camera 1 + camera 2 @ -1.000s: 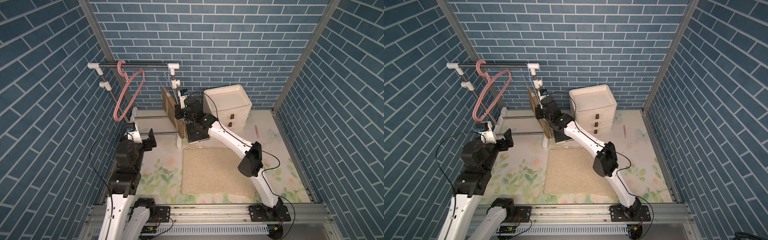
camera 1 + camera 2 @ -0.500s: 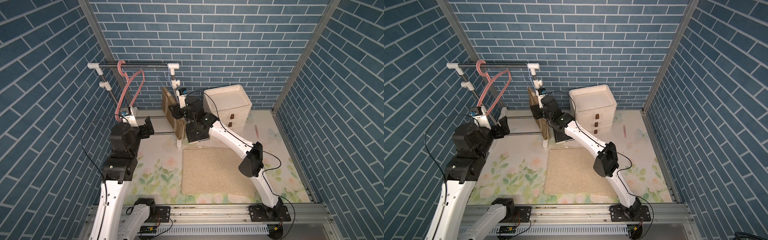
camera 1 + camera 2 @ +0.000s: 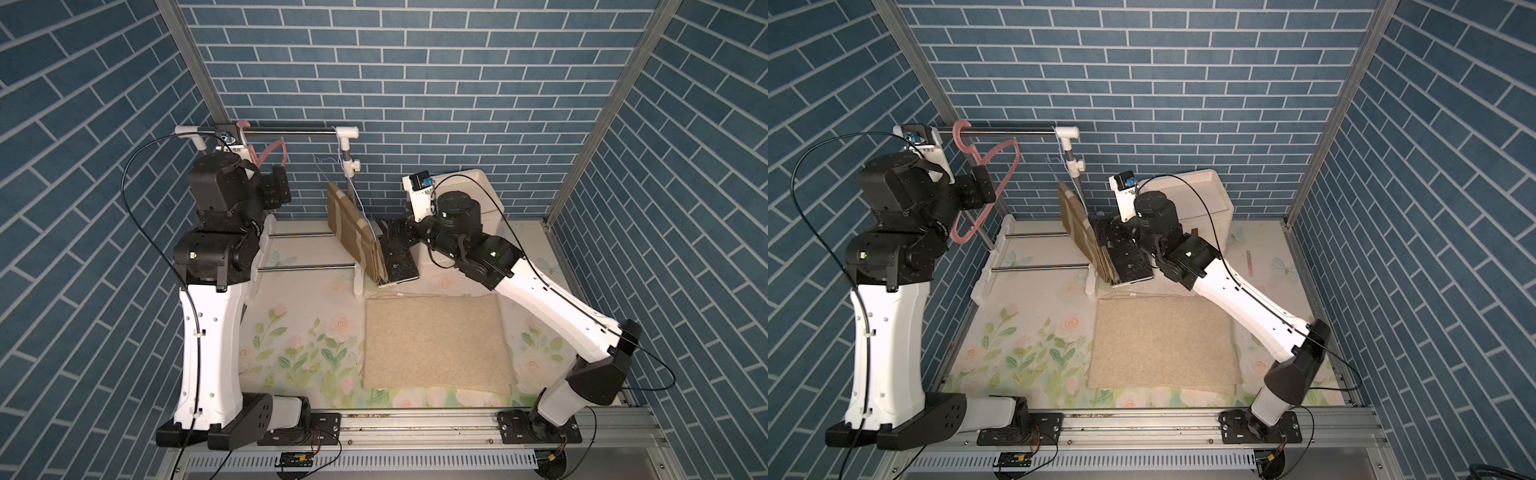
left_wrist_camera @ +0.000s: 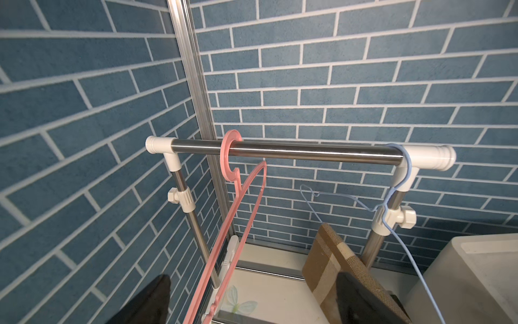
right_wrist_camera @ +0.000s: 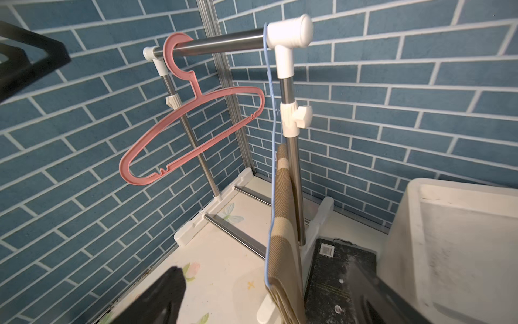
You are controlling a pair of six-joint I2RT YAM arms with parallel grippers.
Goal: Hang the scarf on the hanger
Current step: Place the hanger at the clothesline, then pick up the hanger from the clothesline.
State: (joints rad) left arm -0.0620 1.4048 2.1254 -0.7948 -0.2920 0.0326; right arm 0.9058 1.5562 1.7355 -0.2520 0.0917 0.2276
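The brown and tan scarf (image 3: 353,232) (image 3: 1081,235) (image 5: 283,224) hangs folded over a thin blue wire hanger (image 5: 270,112) (image 4: 403,179) at the right end of the rack's rail. My right gripper (image 3: 384,230) (image 3: 1102,230) (image 5: 266,303) is open, and the scarf hangs beyond its spread fingers. A pink plastic hanger (image 3: 1000,166) (image 4: 246,196) (image 5: 196,126) hangs tilted near the rail's left end. My left gripper (image 3: 276,189) (image 3: 976,191) (image 4: 252,308) is raised beside it and open, with the pink hanger beyond its fingers.
The steel rail (image 3: 291,132) sits on two white-jointed posts. A white drawer box (image 3: 478,183) stands behind the right arm. A black pad (image 3: 399,257) lies at the scarf's foot. A beige mat (image 3: 436,340) covers the floral table, and a pink pen (image 3: 1248,262) lies at the right.
The right gripper went from shut on the scarf to open and eased back a little. The left arm rose up to the pink hanger.
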